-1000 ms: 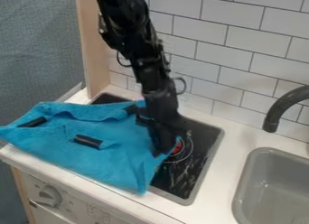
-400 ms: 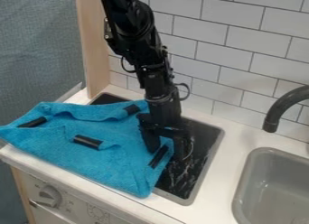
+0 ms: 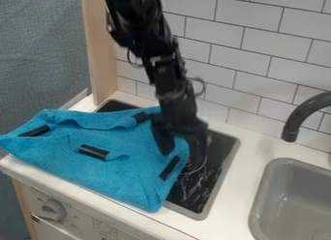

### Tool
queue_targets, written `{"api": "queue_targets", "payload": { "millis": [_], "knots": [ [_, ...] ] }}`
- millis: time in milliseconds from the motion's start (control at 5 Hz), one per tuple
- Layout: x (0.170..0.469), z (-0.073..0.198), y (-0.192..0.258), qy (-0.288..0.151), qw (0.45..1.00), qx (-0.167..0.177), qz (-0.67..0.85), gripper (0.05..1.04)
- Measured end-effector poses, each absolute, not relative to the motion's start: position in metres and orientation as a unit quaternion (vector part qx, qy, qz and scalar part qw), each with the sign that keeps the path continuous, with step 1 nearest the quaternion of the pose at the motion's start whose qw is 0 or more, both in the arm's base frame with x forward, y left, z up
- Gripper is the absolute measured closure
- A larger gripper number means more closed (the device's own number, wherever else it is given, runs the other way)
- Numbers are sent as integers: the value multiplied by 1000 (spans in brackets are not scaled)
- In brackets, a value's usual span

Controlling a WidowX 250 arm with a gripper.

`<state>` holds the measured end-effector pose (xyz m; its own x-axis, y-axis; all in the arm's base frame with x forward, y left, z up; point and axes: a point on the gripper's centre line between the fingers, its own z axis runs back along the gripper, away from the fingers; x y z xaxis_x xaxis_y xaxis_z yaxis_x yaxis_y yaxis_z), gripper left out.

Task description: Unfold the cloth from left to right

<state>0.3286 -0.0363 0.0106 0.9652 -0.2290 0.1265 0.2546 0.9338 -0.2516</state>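
The gripper (image 3: 181,158) hangs over the right edge of the blue cloth (image 3: 126,173), its two fingers spread apart. One finger is above the cloth, the other above the black stove top (image 3: 192,190), and a bit of the cloth's right edge shows between them. The cloth lies over the left part of the stove and the counter, with folds along its back and a small raised flap near its middle. Several black strips mark it, one of them just below the gripper.
A tiled wall (image 3: 259,79) rises behind the counter (image 3: 249,152). To the right are a grey sink (image 3: 294,200) and a dark faucet (image 3: 302,115). A wooden panel (image 3: 102,50) stands at the back left.
The gripper's fingers have spread apart, and it has shifted slightly to the right. The black strip near the cloth's right edge has come into view, and that edge sits a little differently.
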Motion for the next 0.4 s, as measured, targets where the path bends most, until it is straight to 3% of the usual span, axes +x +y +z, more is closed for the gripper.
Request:
{"api": "queue_targets", "payload": {
  "millis": [400],
  "knots": [
    [321,63,-16,-91,979,-99,-155,85]
  ]
}}
